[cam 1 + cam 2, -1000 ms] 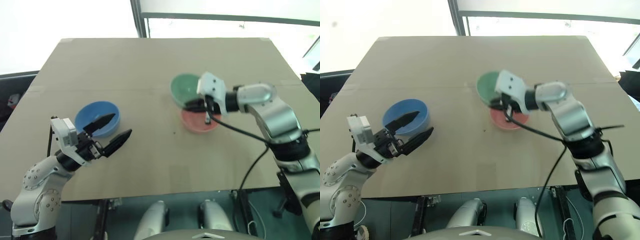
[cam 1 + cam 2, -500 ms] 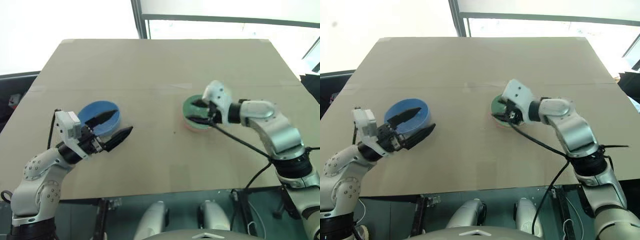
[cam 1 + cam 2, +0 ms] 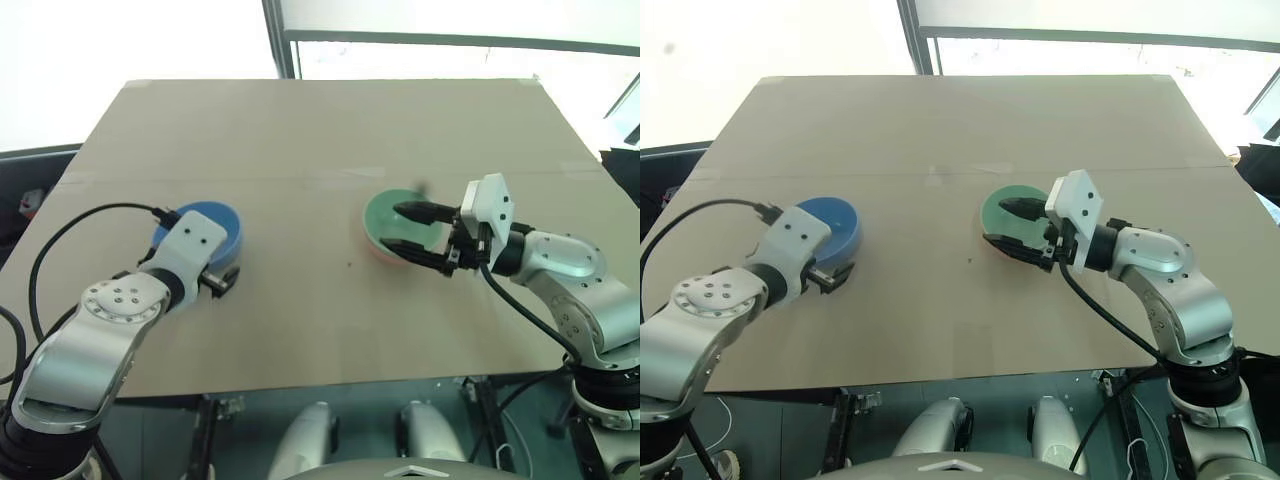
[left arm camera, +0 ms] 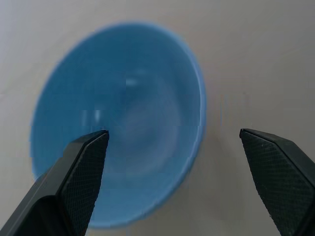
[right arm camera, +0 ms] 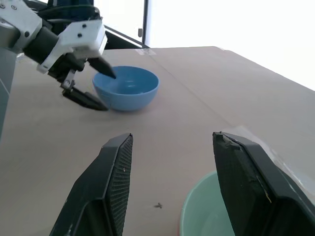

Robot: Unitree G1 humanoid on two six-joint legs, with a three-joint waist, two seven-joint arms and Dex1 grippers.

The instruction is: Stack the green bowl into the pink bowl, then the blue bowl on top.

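Sitting inside the pink bowl (image 3: pixel 378 252), the green bowl (image 3: pixel 398 222) is near the middle of the table (image 3: pixel 320 130), a bit to the right. You can see just a thin pink edge under the green one, so I think the first part of the job is done. The right gripper (image 3: pixel 412 229) floats over the green bowl with its two black fingers spread apart. One finger is over the bowl's middle and one is over its near rim. It is not pinching anything, and I cannot tell if it touches the bowl. I think it is open because its job with the green bowl is finished. The blue bowl (image 3: pixel 203 232) sits by itself on the left side of the table, well apart from the other two. It is the right way up. The left gripper (image 4: pixel 172 182) is at the near edge of this bowl, with its fingers spread wide. One finger is over the inside of the bowl and the other is outside the rim. That way the rim is between them, ready for a pinch. Nothing is held yet. I think the next step is to close on that rim, lift the blue bowl and carry it over to the stack.
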